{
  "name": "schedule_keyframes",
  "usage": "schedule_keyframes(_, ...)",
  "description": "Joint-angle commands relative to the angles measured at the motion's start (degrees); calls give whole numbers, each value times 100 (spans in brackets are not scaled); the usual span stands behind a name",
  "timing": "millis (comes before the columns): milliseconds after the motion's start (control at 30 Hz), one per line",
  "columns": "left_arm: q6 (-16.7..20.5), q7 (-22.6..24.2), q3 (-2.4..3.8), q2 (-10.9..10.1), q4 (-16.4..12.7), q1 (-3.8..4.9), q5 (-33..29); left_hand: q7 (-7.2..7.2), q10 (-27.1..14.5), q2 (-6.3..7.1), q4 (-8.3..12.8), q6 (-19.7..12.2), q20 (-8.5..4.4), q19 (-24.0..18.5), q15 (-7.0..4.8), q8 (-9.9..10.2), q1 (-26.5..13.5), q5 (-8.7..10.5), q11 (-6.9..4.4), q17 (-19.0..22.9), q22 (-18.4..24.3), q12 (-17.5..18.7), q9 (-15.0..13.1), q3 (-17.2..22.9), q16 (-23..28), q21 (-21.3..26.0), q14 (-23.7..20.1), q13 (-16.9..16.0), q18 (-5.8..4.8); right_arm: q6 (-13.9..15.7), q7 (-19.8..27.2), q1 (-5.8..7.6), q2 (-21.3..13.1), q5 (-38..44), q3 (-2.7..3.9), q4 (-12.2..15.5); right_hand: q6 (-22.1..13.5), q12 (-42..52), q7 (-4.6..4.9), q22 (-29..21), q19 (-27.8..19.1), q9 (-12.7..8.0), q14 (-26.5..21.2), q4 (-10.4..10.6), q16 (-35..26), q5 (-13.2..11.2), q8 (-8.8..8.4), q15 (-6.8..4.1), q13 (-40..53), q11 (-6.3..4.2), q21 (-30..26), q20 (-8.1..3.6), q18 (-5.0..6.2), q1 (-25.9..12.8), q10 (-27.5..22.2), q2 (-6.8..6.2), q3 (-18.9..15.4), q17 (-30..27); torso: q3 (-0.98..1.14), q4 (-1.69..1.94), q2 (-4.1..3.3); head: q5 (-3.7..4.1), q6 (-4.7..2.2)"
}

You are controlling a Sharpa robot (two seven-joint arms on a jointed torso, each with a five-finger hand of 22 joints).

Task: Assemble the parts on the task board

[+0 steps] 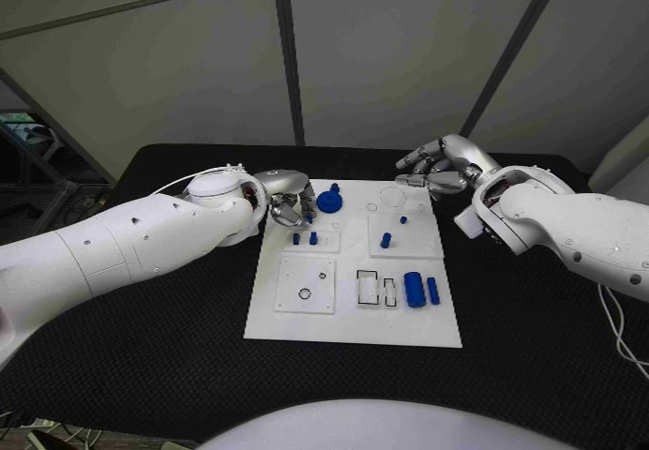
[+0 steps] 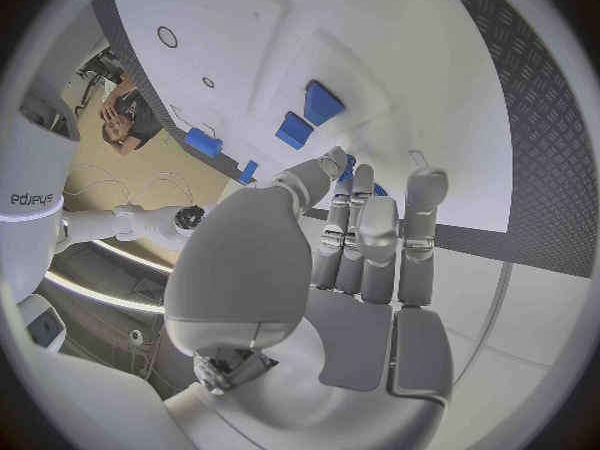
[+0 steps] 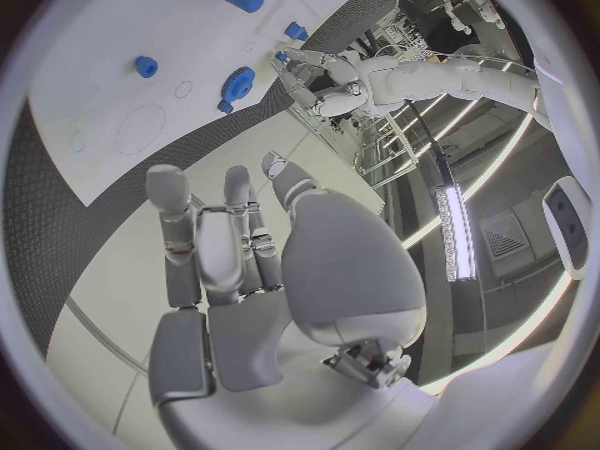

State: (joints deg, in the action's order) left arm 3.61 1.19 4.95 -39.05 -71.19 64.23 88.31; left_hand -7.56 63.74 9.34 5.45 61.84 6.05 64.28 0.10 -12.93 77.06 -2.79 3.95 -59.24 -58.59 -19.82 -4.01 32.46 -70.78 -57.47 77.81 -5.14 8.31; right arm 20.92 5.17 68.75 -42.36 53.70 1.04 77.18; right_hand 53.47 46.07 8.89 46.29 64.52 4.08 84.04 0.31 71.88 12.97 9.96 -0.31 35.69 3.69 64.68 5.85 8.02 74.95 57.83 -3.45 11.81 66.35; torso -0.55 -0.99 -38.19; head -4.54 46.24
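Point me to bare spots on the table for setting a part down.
Bare black table lies in front of the task board and beside its near corners. The far end is crowded: left hand, blue gear, right hand.

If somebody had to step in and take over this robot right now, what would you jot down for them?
Left hand: closed on a small blue peg, hovering at the task board's far left corner, beside the blue gear-like part.
Right hand: empty, fingers curled, just past the board's far right corner.
Parts: two small pegs and two more stand on the far plates; two cylinders lie near right.
Done: cannot tell.
Left: the outlined slots look unfilled.
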Motion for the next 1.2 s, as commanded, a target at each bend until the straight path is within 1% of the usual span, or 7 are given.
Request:
schedule_keyframes(33,-99,-33,-7,5,24,2,-5,-37,16,19,-1,-17,21,-39,9,62,-54,8,36,27,17,56,11,-46,-6,43,-9,16,59,-10,37,7,4,11,3,6,-5,-19,-1,-7,-15,-6,54,0,-15,27,28,-23,-7,10,-30,-4,37,8,41,-49,32,-6,3,-1,1,2,7)
schedule_keyframes(133,-104,-32,-9,8,34,1,-5,-45,20,25,0,-80,27,-40,16,120,-59,8,43,37,10,81,24,-49,-8,44,-16,25,57,-10,37,7,5,11,3,6,-5,-19,-1,-7,-15,-6,54,0,-15,27,28,-23,-7,10,-30,-4,37,8,41,-49,32,-6,3,-2,1,0,5)
schedule_keyframes(400,-99,-20,-13,7,40,1,-6,-48,31,40,4,-110,32,-46,21,162,-66,8,46,37,11,102,26,-60,-18,54,-16,33,59,-9,34,7,1,11,3,9,-5,-19,-1,-7,-15,-6,54,0,-15,27,28,-23,-7,10,-30,-4,37,8,41,-49,32,-6,2,-5,-2,2,12)
schedule_keyframes(600,-78,-14,-14,11,52,0,-7,-59,55,72,9,-300,41,-60,26,324,-81,8,50,83,15,151,45,-74,-11,79,-38,51,65,-11,33,7,2,11,3,7,-5,-19,-1,-7,-15,-6,54,0,-15,27,28,-23,-7,10,-30,-4,37,8,41,-49,32,-6,3,0,-1,5,13)
schedule_keyframes(767,-73,-14,-14,11,61,0,-17,-69,71,80,9,-383,45,-58,28,404,-87,8,52,96,7,180,44,-77,-17,84,-44,60,66,-11,33,7,4,11,3,5,-5,-19,-1,-7,-15,-6,54,0,-15,27,28,-23,-7,10,-30,-4,37,8,41,-49,32,-6,2,1,0,7,15)
schedule_keyframes(1067,-65,-17,-14,13,72,0,-29,-81,88,94,9,-447,48,-58,31,474,-93,8,56,110,3,205,41,-85,-23,91,-49,67,67,-10,32,6,2,11,3,5,-5,-19,-1,-7,-15,-6,54,0,-15,27,28,-23,-7,10,-30,-4,37,8,41,-49,32,-6,4,-6,-4,10,21)
schedule_keyframes(1200,-46,-20,-14,10,83,-1,-30,-89,98,103,10,-500,50,-61,32,528,-95,8,57,126,4,224,41,-89,-22,101,-55,72,69,-10,30,6,0,11,3,2,-5,-36,-1,-18,-16,-7,56,6,-29,26,28,-25,-38,8,-44,-6,38,6,59,-58,44,-11,2,-2,1,15,23)
